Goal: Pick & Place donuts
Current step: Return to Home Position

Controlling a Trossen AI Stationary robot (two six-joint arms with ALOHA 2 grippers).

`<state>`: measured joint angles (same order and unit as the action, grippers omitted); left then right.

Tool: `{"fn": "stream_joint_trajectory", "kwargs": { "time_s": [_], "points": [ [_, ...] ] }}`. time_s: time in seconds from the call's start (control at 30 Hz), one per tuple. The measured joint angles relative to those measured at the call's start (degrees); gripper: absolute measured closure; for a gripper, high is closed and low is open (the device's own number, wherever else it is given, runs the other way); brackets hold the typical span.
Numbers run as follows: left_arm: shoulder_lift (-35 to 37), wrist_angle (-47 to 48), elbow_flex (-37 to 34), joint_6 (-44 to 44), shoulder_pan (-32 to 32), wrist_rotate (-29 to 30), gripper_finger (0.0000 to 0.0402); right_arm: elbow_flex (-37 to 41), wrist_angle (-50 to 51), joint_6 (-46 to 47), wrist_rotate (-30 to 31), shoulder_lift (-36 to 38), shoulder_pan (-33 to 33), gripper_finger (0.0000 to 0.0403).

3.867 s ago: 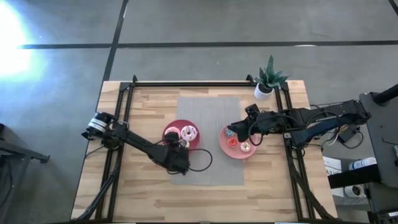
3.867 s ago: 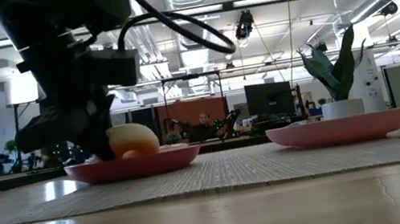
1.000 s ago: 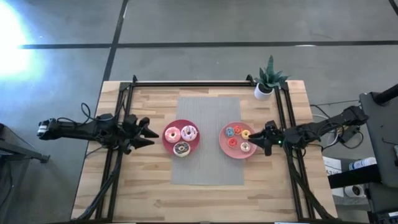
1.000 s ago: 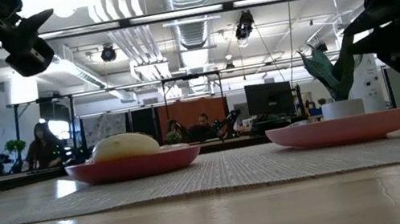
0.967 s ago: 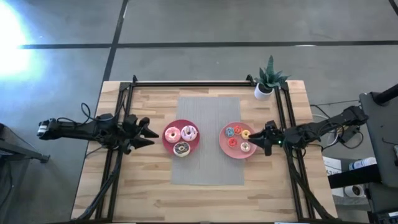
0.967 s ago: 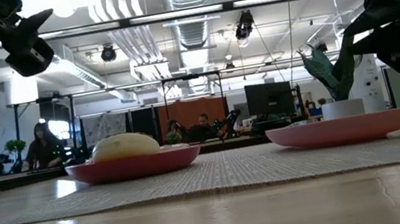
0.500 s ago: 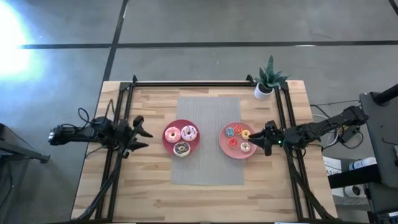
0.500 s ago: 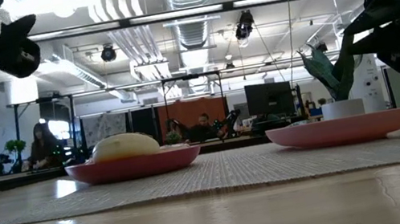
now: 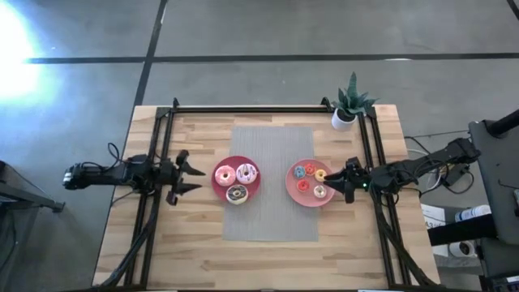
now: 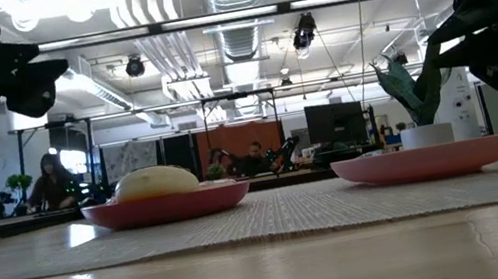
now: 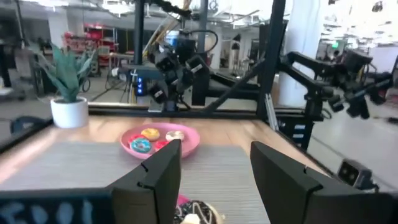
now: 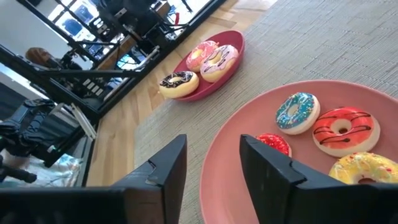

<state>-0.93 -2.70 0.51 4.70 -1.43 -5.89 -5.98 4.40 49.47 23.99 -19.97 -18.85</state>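
One camera looks straight down on the whole surface (image 9: 268,251). Another sits at surface height, close, facing the room. Each wrist camera looks across toward the opposite plate; both plates (image 12: 208,78) probably appear in every view.

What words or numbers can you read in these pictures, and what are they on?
None can be read.
Blue marks on the dark bar at the left wrist view's bottom edge: too blurred to read.
The donuts, the plates, the mat and the plant pot: no writing shows.
Screens and signs in the room behind: too small to read.
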Motion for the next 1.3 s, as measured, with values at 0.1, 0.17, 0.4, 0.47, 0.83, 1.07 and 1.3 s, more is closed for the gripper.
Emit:
{"fn": "stream_joint_trajectory", "kwargs": {
  "time_s": [0.1, 0.17, 0.4, 0.47, 0.83, 1.07, 1.3],
  "points": [
    [-0.7, 0.41, 0.0, 2.61, 0.0, 0.01, 0.0235, 0.0, 0.02, 0.0, 0.0, -0.02, 0.0, 0.0267],
    [-0.74, 0.22, -0.02, 3.51, 0.0, 0.0, 0.0235, 0.0, 0.01, 0.0, 0.0, -0.02, 0.01, 0.0268],
    [-1.16, 0.28, -0.04, 4.27, 0.0, 0.0, 0.0235, 0.0, 0.0, 0.0, 0.0, -0.02, 0.0, 0.0264],
    [-1.16, 0.28, -0.04, 4.27, 0.0, 0.0, 0.0235, 0.0, 0.0, 0.01, 0.0, -0.02, 0.0, 0.0264],
    [-1.18, 0.26, -0.07, 4.31, 0.0, -0.01, 0.0235, 0.0, 0.11, -1.95, -1.04, 0.35, -0.41, 0.0268],
    [-1.18, 0.26, -0.09, 4.34, 0.0, -0.02, 0.0235, 0.02, 1.07, -11.21, -5.23, 4.47, 1.8, 0.0268],
    [-1.18, 0.26, -0.11, 4.34, 0.0, -0.02, 0.0235, 0.08, 0.88, -35.4, -18.56, 11.26, 10.42, 0.0273]
  ]
}}
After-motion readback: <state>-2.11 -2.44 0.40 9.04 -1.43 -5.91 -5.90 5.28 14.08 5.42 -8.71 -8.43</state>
